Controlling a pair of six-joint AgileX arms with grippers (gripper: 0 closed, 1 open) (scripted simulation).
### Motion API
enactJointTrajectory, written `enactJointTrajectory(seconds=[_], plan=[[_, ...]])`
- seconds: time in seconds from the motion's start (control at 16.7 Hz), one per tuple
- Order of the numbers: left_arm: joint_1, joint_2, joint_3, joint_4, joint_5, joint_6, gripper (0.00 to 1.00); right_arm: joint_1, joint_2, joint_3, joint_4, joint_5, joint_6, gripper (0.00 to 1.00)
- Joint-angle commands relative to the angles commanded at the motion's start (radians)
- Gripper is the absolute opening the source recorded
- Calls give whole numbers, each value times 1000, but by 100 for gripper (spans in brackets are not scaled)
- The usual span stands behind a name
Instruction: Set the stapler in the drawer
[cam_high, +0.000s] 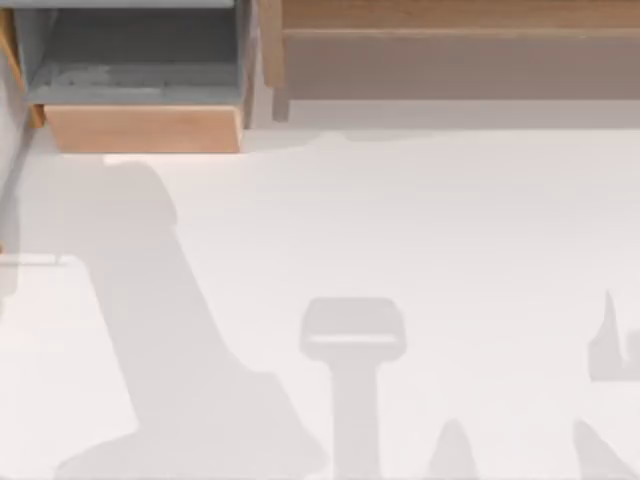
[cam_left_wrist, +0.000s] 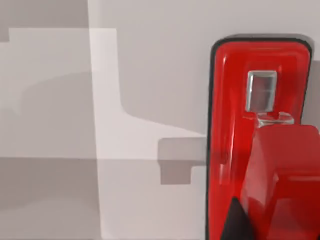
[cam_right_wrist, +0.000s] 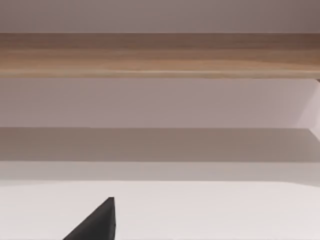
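The drawer (cam_high: 140, 95) stands pulled open at the desk's far left corner in the top view, its tan front panel facing the bare white desk (cam_high: 420, 220) and its grey floor open to above. Just right of it a long brown ledge (cam_high: 450, 30) runs along the far edge to the right side. Between the drawer front and the near edge the desk is open, crossed by arm shadows.

In the left wrist view the stapler (cam_left_wrist: 250, 150) shows close up, glossy red with a dark rim and a small clear window near its squarish end, over the pale desk and its shadows. A dark finger tip (cam_left_wrist: 234, 222) of the left pincer overlaps the stapler's side; I cannot tell whether the pincer grips it or how wide it stands.

In the right wrist view the ledge (cam_right_wrist: 160, 55) runs straight across beyond a strip of open desk, and one dark finger tip (cam_right_wrist: 97, 222) of the right pincer juts in; its width cannot be told.
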Motion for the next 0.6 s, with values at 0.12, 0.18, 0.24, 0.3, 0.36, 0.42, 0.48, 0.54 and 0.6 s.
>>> enactJointTrajectory(seconds=[0.12, 0.18, 0.24, 0.3, 0.36, 0.42, 0.48, 0.54, 0.6], plan=[[0, 0, 0, 0, 0, 0, 60, 0, 0, 0, 0, 0, 0, 100], [0, 0, 0, 0, 0, 0, 68, 0, 0, 0, 0, 0, 0, 100], [0, 0, 0, 0, 0, 0, 75, 0, 0, 0, 0, 0, 0, 100], [0, 0, 0, 0, 0, 0, 83, 0, 0, 0, 0, 0, 0, 100], [0, 0, 0, 0, 0, 0, 90, 0, 0, 0, 0, 0, 0, 100], [0, 0, 0, 0, 0, 0, 98, 0, 0, 0, 0, 0, 0, 100], [0, 0, 0, 0, 0, 0, 100, 0, 0, 0, 0, 0, 0, 100], [0, 0, 0, 0, 0, 0, 100, 0, 0, 0, 0, 0, 0, 100], [0, 0, 0, 0, 0, 0, 100, 0, 0, 0, 0, 0, 0, 100]])
